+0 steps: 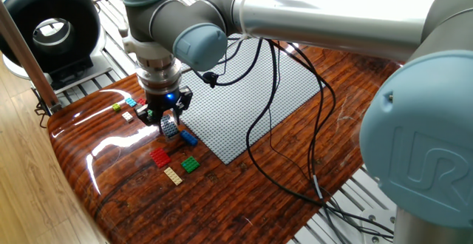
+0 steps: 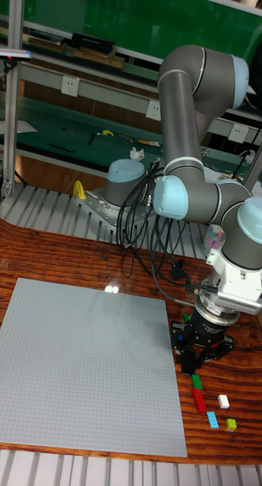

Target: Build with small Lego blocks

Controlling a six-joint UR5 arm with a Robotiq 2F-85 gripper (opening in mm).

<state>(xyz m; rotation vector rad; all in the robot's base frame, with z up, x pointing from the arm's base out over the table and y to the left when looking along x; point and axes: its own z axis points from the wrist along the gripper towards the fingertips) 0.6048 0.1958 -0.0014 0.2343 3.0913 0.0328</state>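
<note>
Fixed view shows the small Lego blocks scattered on the dark wood-grain worktop [image 1: 244, 177] just off the near corner of the grey baseplate [image 1: 244, 89]: a red brick [image 1: 160, 157], a tan brick [image 1: 174, 175] and a green brick [image 1: 191, 165] lie close together in front, a blue brick [image 1: 188, 137] sits just beside the baseplate's edge, and a further cluster — a light blue brick [image 1: 131, 102], a white brick [image 1: 128, 115] and a yellow-green brick [image 1: 117, 107] among them — lies behind the gripper [image 1: 164, 118]; the tall fixed view gives the same cluster from the other side, with red, green, light blue, white and yellow-green pieces just below the gripper and beside the baseplate's corner; each brick looks hard, glossy and studded on top, so I judge them very light, stiff and a little slippery — likely to skid or tip on the polished wood if nudged from one side only; the sensible hold, to my mind, is across the two flat long sides, squarely, low on the body and not on the studs; the gripper hangs low over the worktop between the two groups, its fingers [image 1: 171, 126] pointing down with something small and speckled grey at their tips; whether they are closed on it or merely stand around it I cannot tell, as the gap is too small and dark in both views.
</note>
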